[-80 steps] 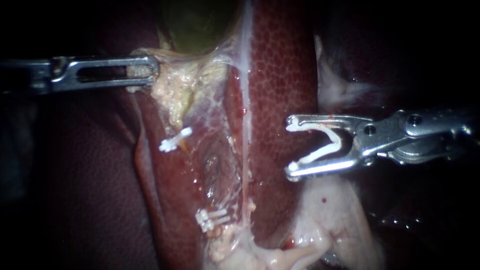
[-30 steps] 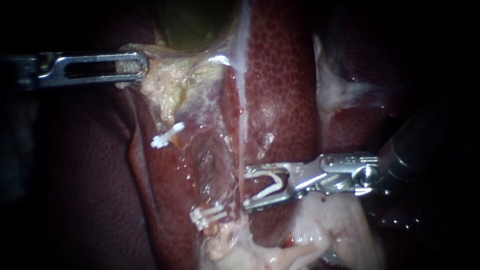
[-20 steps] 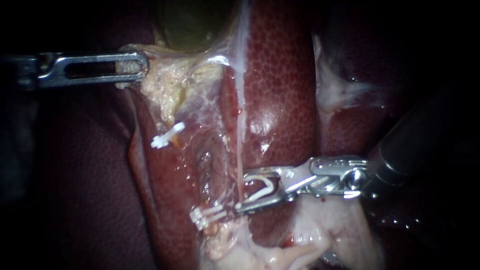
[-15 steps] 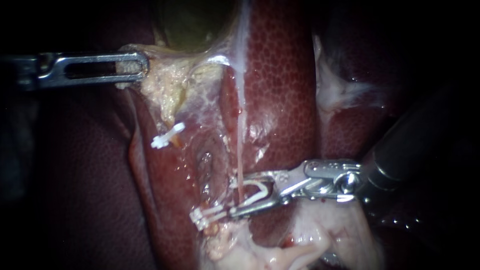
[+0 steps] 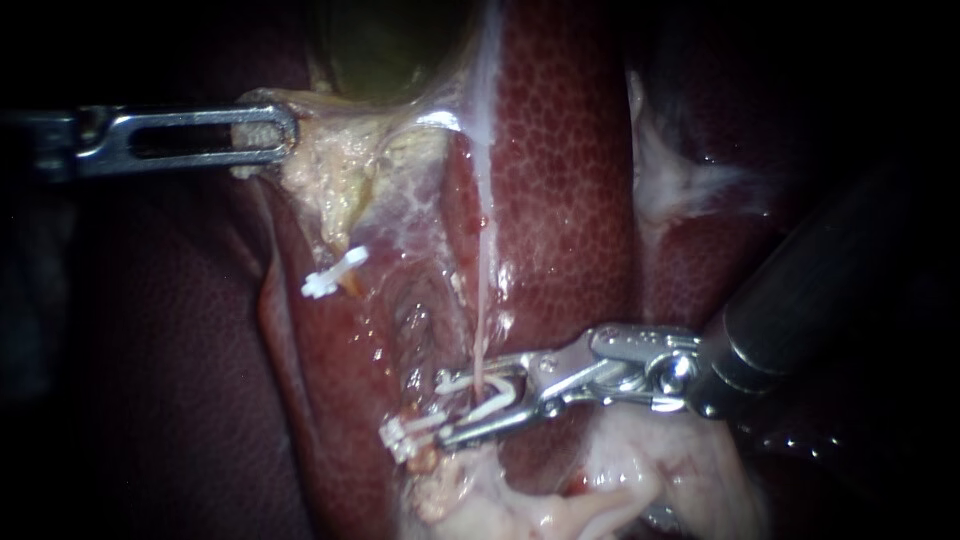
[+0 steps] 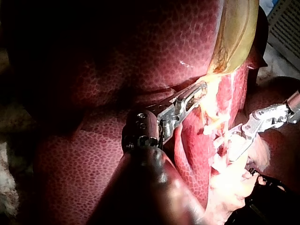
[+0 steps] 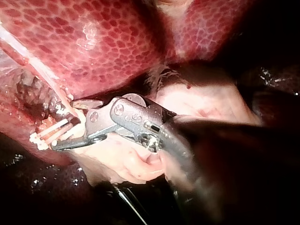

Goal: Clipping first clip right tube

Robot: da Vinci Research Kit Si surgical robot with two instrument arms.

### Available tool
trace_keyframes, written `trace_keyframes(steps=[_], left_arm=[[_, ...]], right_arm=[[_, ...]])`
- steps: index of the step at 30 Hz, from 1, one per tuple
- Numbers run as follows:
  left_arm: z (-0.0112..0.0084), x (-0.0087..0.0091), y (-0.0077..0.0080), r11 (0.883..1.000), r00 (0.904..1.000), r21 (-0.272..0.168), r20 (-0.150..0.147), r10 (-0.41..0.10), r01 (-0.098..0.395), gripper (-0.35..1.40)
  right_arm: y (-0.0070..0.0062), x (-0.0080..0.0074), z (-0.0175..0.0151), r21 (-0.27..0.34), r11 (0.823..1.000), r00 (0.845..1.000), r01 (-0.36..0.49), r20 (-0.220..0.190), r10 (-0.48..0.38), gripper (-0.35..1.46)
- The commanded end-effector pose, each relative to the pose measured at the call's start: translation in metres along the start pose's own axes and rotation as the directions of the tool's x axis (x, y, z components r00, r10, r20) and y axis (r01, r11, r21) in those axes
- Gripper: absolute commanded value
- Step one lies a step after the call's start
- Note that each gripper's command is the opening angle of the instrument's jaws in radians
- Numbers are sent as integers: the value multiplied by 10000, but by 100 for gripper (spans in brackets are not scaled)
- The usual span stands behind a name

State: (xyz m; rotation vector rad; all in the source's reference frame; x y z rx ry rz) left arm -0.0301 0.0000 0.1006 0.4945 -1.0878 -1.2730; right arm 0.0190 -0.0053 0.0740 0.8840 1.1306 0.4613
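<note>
White plastic clip [image 5: 456,381], gripped in the right instrument's [image 5: 470,403] half-closed jaws, is straddling the thin pale right tube [image 5: 484,290] at lower centre, seemingly not yet locked; the left instrument [image 5: 283,129] is clamping pale yellowish tissue [image 5: 330,175] upper left

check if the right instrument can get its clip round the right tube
Probably yes: the right instrument holds an open clip in its jaws, and the right tube runs between the clip's legs with nothing in between. A placed clip lies close to the lower jaw's tip and could crowd it.
</note>
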Motion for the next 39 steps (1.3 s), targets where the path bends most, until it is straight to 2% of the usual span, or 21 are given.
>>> trace_keyframes(steps=[1,9,12,19,39], left_arm=[[0,0,0,10000,10000,-1,1,-1,1,-33],[0,0,0,10000,10000,-2,2,-1,1,-33],[0,0,0,10000,10000,-2,2,-1,1,-33],[-1,0,-1,10000,10000,-6,4,-2,2,-33],[-1,0,-1,10000,10000,-8,6,-3,3,-33]], right_arm=[[0,0,-2,9,10000,10000,9,9,-9,34],[3,-2,-8,68,9994,9995,-328,24,328,-12],[6,-2,-10,80,9990,9990,-443,27,443,-35],[8,-3,-15,109,9952,9953,-968,94,967,-35],[6,-3,-16,168,9943,9943,-1057,188,1054,-35]])
